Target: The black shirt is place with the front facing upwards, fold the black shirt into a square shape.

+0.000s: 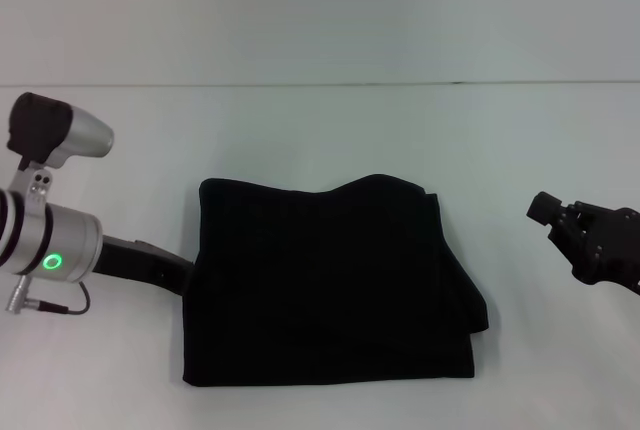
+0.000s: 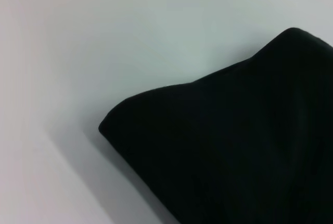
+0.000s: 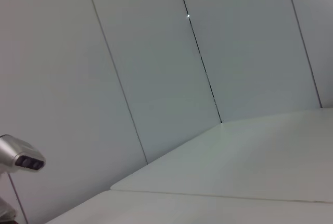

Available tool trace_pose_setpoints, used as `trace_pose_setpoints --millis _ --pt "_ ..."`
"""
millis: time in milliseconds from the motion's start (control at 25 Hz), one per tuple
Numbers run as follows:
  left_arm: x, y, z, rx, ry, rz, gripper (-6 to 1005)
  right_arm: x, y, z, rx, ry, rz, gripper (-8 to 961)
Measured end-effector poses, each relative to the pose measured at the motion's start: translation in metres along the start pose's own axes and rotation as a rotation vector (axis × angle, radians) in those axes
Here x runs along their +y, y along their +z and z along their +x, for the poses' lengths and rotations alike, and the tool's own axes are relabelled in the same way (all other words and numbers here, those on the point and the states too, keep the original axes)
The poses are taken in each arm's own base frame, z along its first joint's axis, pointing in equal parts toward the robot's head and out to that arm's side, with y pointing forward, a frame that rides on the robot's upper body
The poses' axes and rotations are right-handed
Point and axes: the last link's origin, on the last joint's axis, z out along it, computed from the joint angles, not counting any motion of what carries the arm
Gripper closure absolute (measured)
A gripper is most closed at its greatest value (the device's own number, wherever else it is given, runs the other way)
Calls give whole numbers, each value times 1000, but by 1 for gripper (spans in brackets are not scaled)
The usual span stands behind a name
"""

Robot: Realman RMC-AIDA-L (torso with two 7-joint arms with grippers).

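The black shirt (image 1: 330,285), folded roughly square, lies mid-worktop (image 1: 320,130); the left end effector (image 1: 160,268) touches its left edge, grip undeterminable, while the right end effector (image 1: 548,212) hovers farther off, grip likewise unclear.

Black shirt (image 1: 325,285) occupies table (image 1: 330,130) centre; left gripper (image 1: 165,270) abuts its left edge; remaining surface passable.

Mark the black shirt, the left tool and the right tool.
black shirt (image 1: 330,285), head view, middle of the folded cloth.
left tool (image 1: 170,272), head view, dark tip at the shirt's left edge.
right tool (image 1: 548,210), head view, dark tip right of the shirt.
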Motion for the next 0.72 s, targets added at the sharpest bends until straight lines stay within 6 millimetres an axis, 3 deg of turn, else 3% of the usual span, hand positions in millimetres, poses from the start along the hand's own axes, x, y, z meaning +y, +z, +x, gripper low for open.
trace_pose_setpoints --millis 320,640,720 --pt "0 -22 -3 206 53 -81 779 0 7 -2 22 -18 -26 893" --pt "8 -39 -21 507 149 -152 457 4 25 -19 45 -25 -127 859" --pt "15 -44 -28 584 200 -191 358 4 32 -25 66 -25 -157 804"
